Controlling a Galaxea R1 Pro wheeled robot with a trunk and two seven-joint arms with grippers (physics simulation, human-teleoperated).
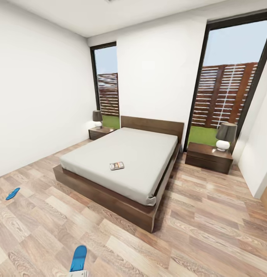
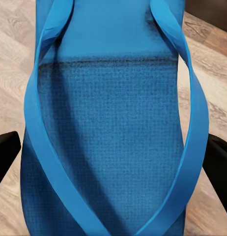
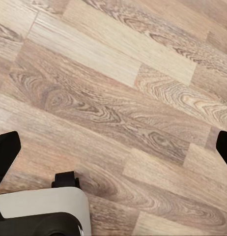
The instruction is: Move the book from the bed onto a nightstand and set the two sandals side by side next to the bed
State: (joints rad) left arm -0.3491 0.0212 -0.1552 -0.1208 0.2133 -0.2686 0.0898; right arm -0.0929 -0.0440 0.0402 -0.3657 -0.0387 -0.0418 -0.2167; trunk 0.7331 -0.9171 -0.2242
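Blue sandal (image 2: pixel 108 132) sits between the left gripper's (image 2: pixel 113 162) fingers, grip uncertain; right gripper (image 3: pixel 113 147) spread over bare floor (image 3: pixel 118 73). Head view adds book (image 1: pixel 116 166) on bed (image 1: pixel 121 154), other sandal (image 1: pixel 12 193) apart.

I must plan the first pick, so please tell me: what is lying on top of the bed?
On the bed, the book lies flat on the grey mattress, toward its foot end. The rest of the mattress looks bare. What is under the book is covered.

The book (image 1: pixel 116 166) lies flat on the grey mattress of the bed (image 1: pixel 121 156). One blue sandal (image 1: pixel 12 193) lies on the floor far left; another (image 1: pixel 78 258) seems held, straps up.
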